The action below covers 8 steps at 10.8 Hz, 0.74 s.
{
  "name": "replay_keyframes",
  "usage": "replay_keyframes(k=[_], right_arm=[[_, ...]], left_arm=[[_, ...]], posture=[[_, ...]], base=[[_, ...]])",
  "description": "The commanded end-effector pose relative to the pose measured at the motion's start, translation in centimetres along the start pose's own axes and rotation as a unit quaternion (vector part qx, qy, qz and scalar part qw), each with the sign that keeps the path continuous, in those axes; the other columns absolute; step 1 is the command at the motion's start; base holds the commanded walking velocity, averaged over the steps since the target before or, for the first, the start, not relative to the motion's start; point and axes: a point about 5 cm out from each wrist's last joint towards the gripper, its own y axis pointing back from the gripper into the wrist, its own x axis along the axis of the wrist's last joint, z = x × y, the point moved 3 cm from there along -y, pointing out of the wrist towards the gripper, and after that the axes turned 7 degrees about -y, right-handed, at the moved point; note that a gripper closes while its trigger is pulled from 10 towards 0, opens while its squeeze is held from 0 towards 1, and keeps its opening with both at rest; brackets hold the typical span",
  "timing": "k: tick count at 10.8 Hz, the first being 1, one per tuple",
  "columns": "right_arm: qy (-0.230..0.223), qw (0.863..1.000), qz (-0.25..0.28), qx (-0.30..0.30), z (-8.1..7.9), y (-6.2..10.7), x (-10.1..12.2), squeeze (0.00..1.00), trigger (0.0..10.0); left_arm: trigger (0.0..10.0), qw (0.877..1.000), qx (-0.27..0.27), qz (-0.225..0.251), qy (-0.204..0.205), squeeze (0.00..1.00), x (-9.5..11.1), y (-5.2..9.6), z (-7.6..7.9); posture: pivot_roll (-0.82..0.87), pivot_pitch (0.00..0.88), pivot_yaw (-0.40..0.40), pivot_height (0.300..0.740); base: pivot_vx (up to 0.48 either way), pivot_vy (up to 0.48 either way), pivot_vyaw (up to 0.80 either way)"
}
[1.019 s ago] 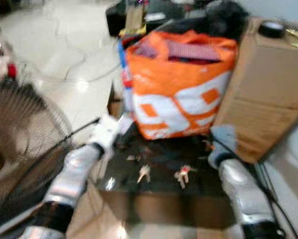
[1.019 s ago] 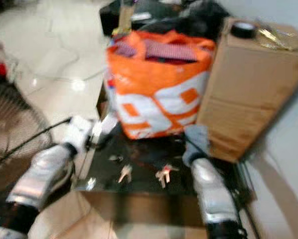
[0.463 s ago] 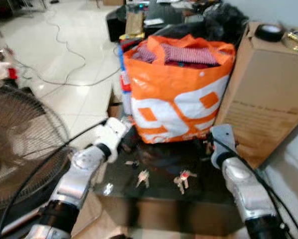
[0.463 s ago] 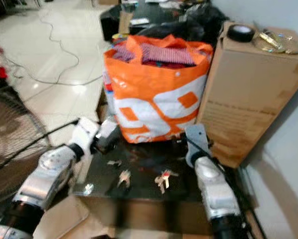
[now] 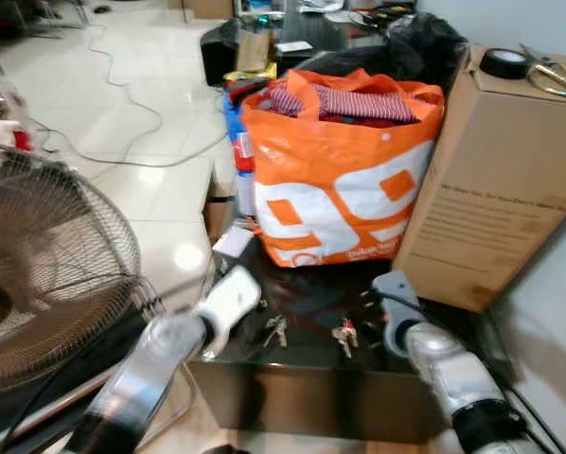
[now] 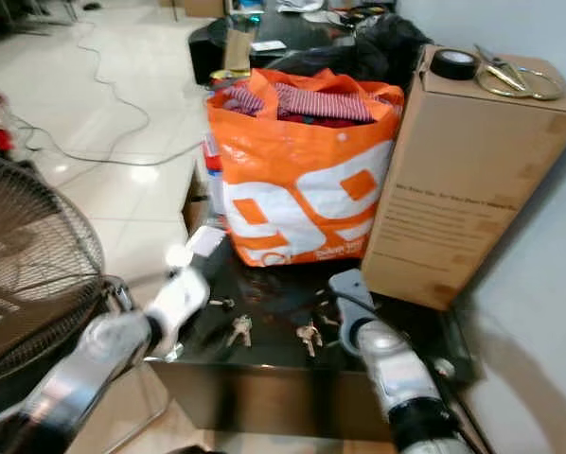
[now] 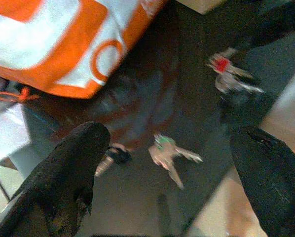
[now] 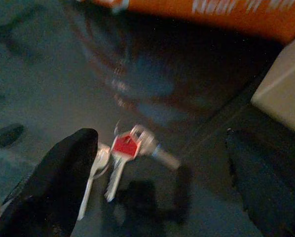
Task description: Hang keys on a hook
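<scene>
**Both grippers spread over keys on the dark counter**

A large round fan (image 5: 37, 274) with a wire grille stood on the pale tiled floor (image 5: 141, 113), well to the left of the orange bag. The orange bag (image 5: 344, 175), printed with white blocks and stuffed with striped red cloth, was the landmark of the scene; it sat at the back of a low, dark, glossy counter (image 6: 264, 355). Just to the bag's right stood a tall cardboard box (image 5: 491, 180), with a roll of black tape (image 5: 503, 62) and a pair of scissors (image 5: 548, 71) lying on its top. Behind the bag lay black bags and clutter, too blurred to name.

The silver left arm reached in from the bag's front left, its left gripper (image 7: 172, 168) hovering above the counter with its two black fingers (image 7: 73, 168) set wide apart and holding nothing. The right arm came in from the bag's front right, and the right gripper (image 8: 162, 173) was likewise released, its fingers (image 8: 63, 182) spread to either side of a bunch of keys.

In front of the bag three small things lay on the counter. The keys with a red tag (image 8: 125, 148) rested flat near the right gripper, between its fingers in the wrist view but not touched by them. A second bunch, the keys with a green tag (image 7: 168, 153), lay to the left of those, between the left gripper's fingers and equally untouched. Farther left again lay a single small dark-headed key (image 7: 114, 157), close to the left gripper's finger.
</scene>
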Motion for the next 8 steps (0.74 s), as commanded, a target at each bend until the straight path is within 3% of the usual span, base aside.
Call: replay_keyframes(k=[1, 2, 4, 8], right_arm=[[-0.01, 1.0, 0.002, 0.007, -0.3, -0.2, -0.1, 0.0, 10.0], [-0.01, 1.0, 0.009, 0.003, -0.8, -0.8, -0.7, 0.0, 10.0], [-0.075, 0.997, 0.017, 0.02, -1.7, -1.1, -1.1, 0.0, 10.0], [-0.093, 0.994, 0.028, 0.048, -3.3, -1.1, -1.6, 0.0, 10.0]], left_arm=[[10.0, 1.0, -0.006, 0.005, -0.013, 0.05, 0.6, 0.3, 0.0], [10.0, 1.0, -0.018, -0.002, -0.01, 0.05, 0.1, 1.4, 0.7], [10.0, 1.0, -0.023, -0.01, -0.003, 0.06, -0.1, 2.7, 1.4], [10.0, 0.999, -0.022, -0.019, 0.016, 0.06, -0.1, 3.6, 2.5]], posture=[[-0.15, 0.0, 0.021, 0.74], [-0.13, 0.0, 0.009, 0.74], [-0.12, 0.0, -0.011, 0.74], [-0.11, 0.0, -0.037, 0.74]], base=[[0.0, 0.0, 0.0], [0.0, 0.0, 0.0], [0.0, 0.0, 0.0], [0.0, 0.0, 0.0]])
